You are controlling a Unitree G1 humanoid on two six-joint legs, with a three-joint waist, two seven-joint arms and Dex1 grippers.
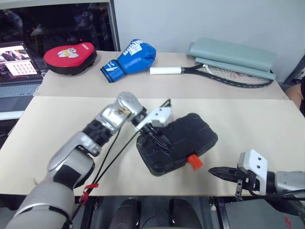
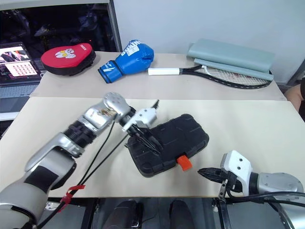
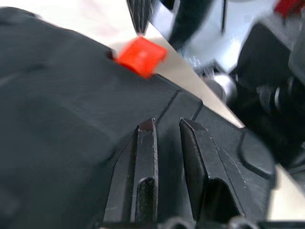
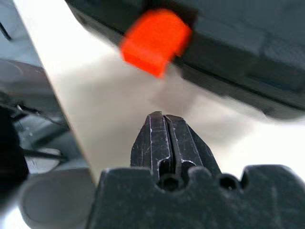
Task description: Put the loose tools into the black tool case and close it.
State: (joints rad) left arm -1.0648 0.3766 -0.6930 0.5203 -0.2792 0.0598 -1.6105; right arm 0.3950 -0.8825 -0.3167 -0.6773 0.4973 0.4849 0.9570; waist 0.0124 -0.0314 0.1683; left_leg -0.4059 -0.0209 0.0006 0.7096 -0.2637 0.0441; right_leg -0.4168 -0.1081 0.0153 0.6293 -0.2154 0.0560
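The black tool case [image 1: 193, 132] lies shut on the beige table, slanted, its orange latch [image 1: 193, 161] facing the front edge. My left gripper [image 1: 159, 140] hovers low over the left part of the ribbed lid; its fingers [image 3: 145, 157] stand a narrow gap apart with nothing between them, and I cannot tell whether they touch the lid. Near the front edge, right of the latch, my right gripper [image 1: 213, 171] is shut and empty, pointing at the latch [image 4: 155, 40] with a short gap of table between. The loose tools are out of view.
On the far table lie a red focus pad [image 1: 70, 57], a blue boxing glove [image 1: 131, 56], a racket [image 1: 224, 74] and a folded grey-green mat [image 1: 233, 55]. A laptop [image 1: 16, 64] stands at the far left. The table's front edge [image 1: 157, 193] runs just beyond the case.
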